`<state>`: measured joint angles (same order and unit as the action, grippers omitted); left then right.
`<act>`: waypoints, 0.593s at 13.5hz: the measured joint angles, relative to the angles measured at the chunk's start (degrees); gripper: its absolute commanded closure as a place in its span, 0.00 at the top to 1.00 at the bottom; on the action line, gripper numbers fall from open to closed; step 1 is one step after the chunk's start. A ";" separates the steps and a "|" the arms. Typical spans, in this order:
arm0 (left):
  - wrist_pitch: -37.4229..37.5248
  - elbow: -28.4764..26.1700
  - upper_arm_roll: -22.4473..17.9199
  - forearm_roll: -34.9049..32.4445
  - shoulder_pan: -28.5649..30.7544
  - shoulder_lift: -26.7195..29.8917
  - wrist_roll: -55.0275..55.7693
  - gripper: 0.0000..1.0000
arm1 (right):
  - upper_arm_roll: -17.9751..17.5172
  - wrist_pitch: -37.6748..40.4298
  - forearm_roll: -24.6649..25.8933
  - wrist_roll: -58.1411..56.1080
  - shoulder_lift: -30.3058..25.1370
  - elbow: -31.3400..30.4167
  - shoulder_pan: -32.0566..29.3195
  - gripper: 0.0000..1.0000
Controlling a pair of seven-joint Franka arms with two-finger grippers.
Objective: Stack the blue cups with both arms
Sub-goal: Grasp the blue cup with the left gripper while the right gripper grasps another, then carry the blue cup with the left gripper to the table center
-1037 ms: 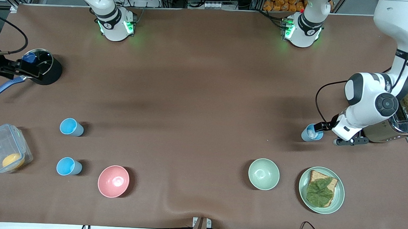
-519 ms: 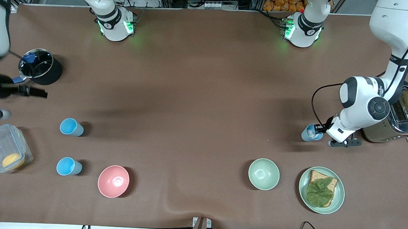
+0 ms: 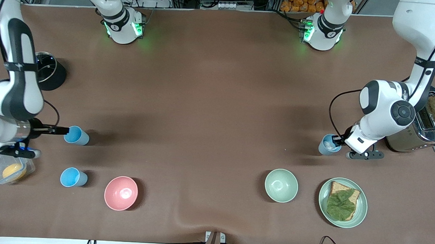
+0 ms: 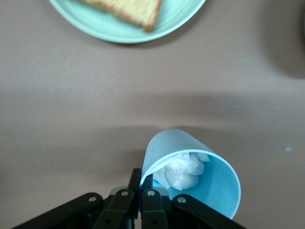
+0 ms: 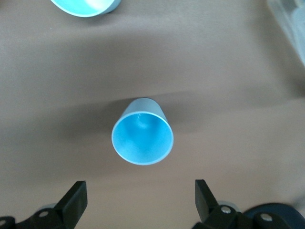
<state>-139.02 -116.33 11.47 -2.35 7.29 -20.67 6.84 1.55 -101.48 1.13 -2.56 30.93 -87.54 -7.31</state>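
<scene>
Left end effector (image 4: pixel 141 194) on tissue-filled cup (image 4: pixel 193 179)

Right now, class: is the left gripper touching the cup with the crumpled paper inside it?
Touching. The left wrist view shows the left gripper shut on the rim of the paper-filled cup, one of its fingers inside the wall, one outside.

Light: bright, even, from overhead.
Shadows: soft, short, falling beside each blue cup (image 3: pixel 76 135) and bowl.
Glare: green glow at arm bases, top of front view.
Focus: front view sharp; wrist views slightly soft, plate (image 4: pixel 127 21) blurred at upper edge.
</scene>
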 measured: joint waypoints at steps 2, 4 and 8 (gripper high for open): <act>2.16 0.71 2.09 0.12 -0.02 1.99 1.55 0.00 | -0.06 -0.19 0.57 0.00 0.88 0.07 0.65 1.00; 6.46 2.70 4.69 0.16 -0.08 3.46 5.99 0.00 | -0.13 -0.19 2.15 0.00 0.93 0.29 1.25 1.00; 11.86 6.63 12.48 0.19 -0.45 4.09 18.79 0.00 | -0.20 -0.19 2.56 0.15 0.96 0.50 3.22 1.00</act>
<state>-127.16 -109.70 23.94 -2.16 6.84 -16.58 25.62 1.35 -101.67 3.69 -2.41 31.88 -87.04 -4.09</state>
